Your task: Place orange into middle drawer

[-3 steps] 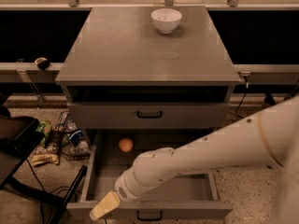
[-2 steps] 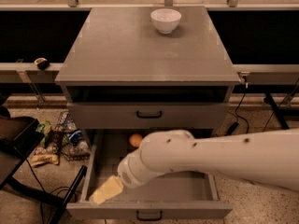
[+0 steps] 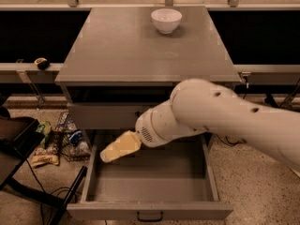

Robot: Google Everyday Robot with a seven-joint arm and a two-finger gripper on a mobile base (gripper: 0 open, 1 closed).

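Note:
The middle drawer (image 3: 150, 189) is pulled open below the grey cabinet; its deep tray shows and a small dark handle sits on its front. My gripper (image 3: 119, 147) is yellowish, on the end of the white arm (image 3: 220, 114), and hangs over the drawer's back left part, pointing left and down. The orange is hidden; no orange fruit shows in the drawer around the gripper. The uppermost drawer front (image 3: 101, 116) is closed just behind the gripper.
A white bowl (image 3: 166, 19) stands at the back of the cabinet top (image 3: 140, 50). On the floor to the left lie a wire basket with packets (image 3: 70, 136) and a dark frame (image 3: 16, 146). A small object (image 3: 41, 63) sits on the left ledge.
My arm has risen and swung back over the drawer, and the gripper has moved from the front left corner to the back left. The orange seen there earlier is now covered.

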